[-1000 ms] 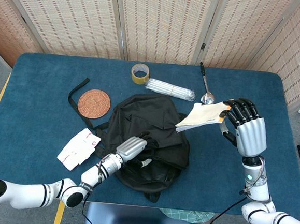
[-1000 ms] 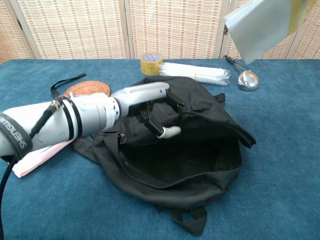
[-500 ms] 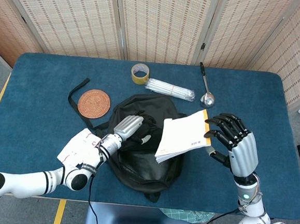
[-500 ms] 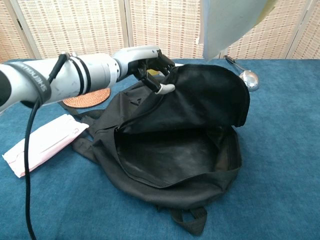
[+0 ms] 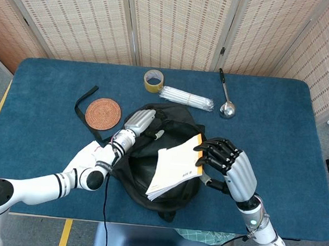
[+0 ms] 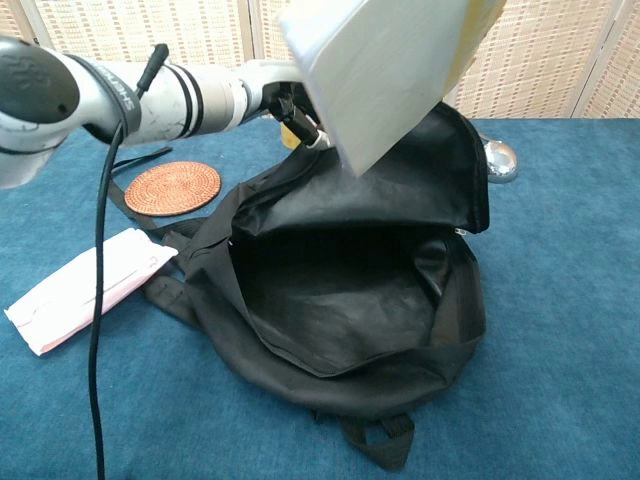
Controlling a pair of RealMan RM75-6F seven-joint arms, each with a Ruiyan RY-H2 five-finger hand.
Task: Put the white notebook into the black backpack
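Currently, head view: right robot hand grips the white rectangular notebook with a yellow spine strip by its yellow edge, tilted, directly above the open mouth of the black fabric backpack. Left robot hand pinches the backpack's upper flap at its far edge, holding it up. Round woven rust-coloured coaster left of the backpack, yellow tape roll, bundle of clear-wrapped white sticks and steel ladle beyond it, on the blue bench.

Chest view: notebook hangs over the backpack's opening, not inside. Left robot hand partly hidden behind the notebook; flap raised. Pink-and-white packet just left of the backpack. Right robot hand out of frame.
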